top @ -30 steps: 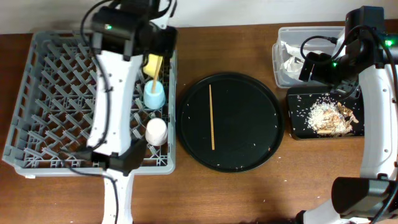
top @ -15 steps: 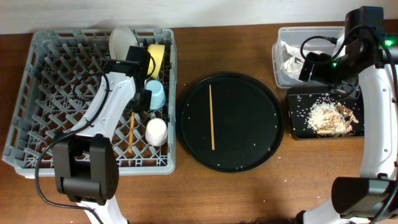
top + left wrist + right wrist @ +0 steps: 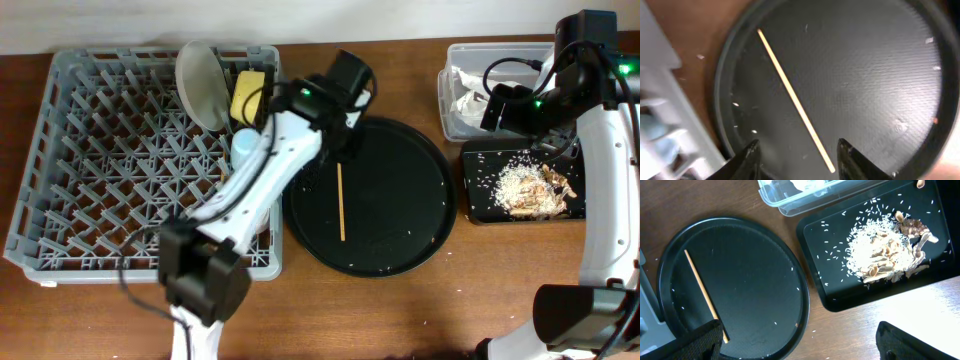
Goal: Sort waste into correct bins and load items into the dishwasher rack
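A brown wooden table point(image 3: 400, 310) serves as the work surface. The left gripper point(image 3: 797, 155) is held released above the round black tray point(image 3: 880, 75), with nothing grasped. A single wooden chopstick point(image 3: 795, 100) is laid flat on that tray. Its near end is seen below and between the spread left jaws, closer to the right-hand one, and its far end is directed away from them. The dishwasher rack point(image 3: 100, 150) is located to the left of these jaws. The right gripper point(image 3: 795, 330) is likewise released and empty. Ahead of its jaws and to the right, the shallow black rectangular tray point(image 3: 840, 295) is seen holding rice and brown scraps point(image 3: 885, 255). The clear tub point(image 3: 805, 202) is placed just beyond it.
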{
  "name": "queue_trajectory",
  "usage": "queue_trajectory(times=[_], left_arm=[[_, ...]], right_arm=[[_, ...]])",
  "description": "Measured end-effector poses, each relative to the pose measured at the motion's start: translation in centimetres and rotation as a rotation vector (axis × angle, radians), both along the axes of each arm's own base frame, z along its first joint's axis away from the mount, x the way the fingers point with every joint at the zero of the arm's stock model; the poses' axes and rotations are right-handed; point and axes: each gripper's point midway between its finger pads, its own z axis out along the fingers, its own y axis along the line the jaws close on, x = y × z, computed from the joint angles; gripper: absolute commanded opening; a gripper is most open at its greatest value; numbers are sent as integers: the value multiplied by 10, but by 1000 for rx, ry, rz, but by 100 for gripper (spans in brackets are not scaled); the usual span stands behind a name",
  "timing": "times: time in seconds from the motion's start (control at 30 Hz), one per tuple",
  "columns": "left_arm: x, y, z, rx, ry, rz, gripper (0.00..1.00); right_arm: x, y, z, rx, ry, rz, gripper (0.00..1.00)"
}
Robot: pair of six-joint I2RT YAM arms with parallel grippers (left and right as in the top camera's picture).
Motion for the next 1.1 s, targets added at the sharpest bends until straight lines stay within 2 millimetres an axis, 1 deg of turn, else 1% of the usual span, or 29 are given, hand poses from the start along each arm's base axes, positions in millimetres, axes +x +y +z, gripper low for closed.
queue_trajectory(times=[0.07, 0.2, 0.27, 0.3, 0.33, 0.37, 0.4, 0.47, 0.5, 0.53, 0.7, 0.73, 0.77, 0.8, 0.83, 0.87, 0.9, 0.93, 0.97, 1.0, 1.03, 1.07, 1.1], left_arm=[[-4, 2, -50, 73, 103, 29, 38], [-7, 4, -83, 117, 167, 51, 38], [-12, 2, -106, 146, 209, 50, 37], [-15, 1, -120, 163, 236, 45, 33], [-17, 1, -128, 170, 252, 43, 32], [-19, 0, -132, 167, 261, 43, 27], [-21, -1, -142, 167, 285, 43, 21], [-20, -1, -142, 166, 285, 49, 7], [-19, -1, -142, 169, 283, 51, 3], [-19, 0, -142, 172, 282, 55, 1], [-20, -1, -139, 174, 301, 56, 1], [-18, -3, -132, 172, 311, 57, 1], [-16, -2, -119, 174, 322, 62, 1], [-4, -4, -96, 144, 288, 62, 1], [12, -4, -55, 97, 221, 62, 0], [15, 1, -31, 82, 195, 59, 0], [14, 11, -5, 75, 181, 62, 0], [23, 23, 27, 35, 110, 70, 0], [32, 40, 49, 10, 65, 95, 0], [35, 52, 59, 2, 47, 114, 0], [33, 71, 85, -17, 6, 141, 0], [30, 86, 101, -11, -29, 164, 0], [4, 125, 129, 54, -60, 218, 0]], right_arm=[[0, 0, 0, 0, 0, 0, 99], [0, 0, 0, 0, 0, -1, 99], [0, 0, 0, 0, 1, 0, 98], [0, 0, 0, 0, 1, -1, 98], [0, 0, 0, 0, 1, 0, 98], [0, 0, 0, 0, 1, 0, 98], [0, 0, 0, 0, 0, 0, 99], [0, 0, 0, 0, 0, 0, 98], [0, 0, 0, 0, 0, 0, 98], [0, 0, 0, 0, 0, 0, 98], [0, 0, 0, 0, 1, 0, 99], [0, 0, 0, 0, 1, 0, 98], [0, 0, 0, 0, 0, 0, 99], [0, 0, 0, 0, 1, 0, 98], [0, 0, 0, 0, 0, 0, 98], [0, 0, 0, 0, 0, 0, 98], [0, 0, 0, 0, -2, 0, 99], [0, 0, 0, 0, 1, -1, 98], [0, 0, 0, 0, 0, -1, 98], [0, 0, 0, 0, 0, 1, 98], [0, 0, 0, 0, 0, 0, 98], [0, 0, 0, 0, 0, 0, 99], [0, 0, 0, 0, 1, 0, 98]])
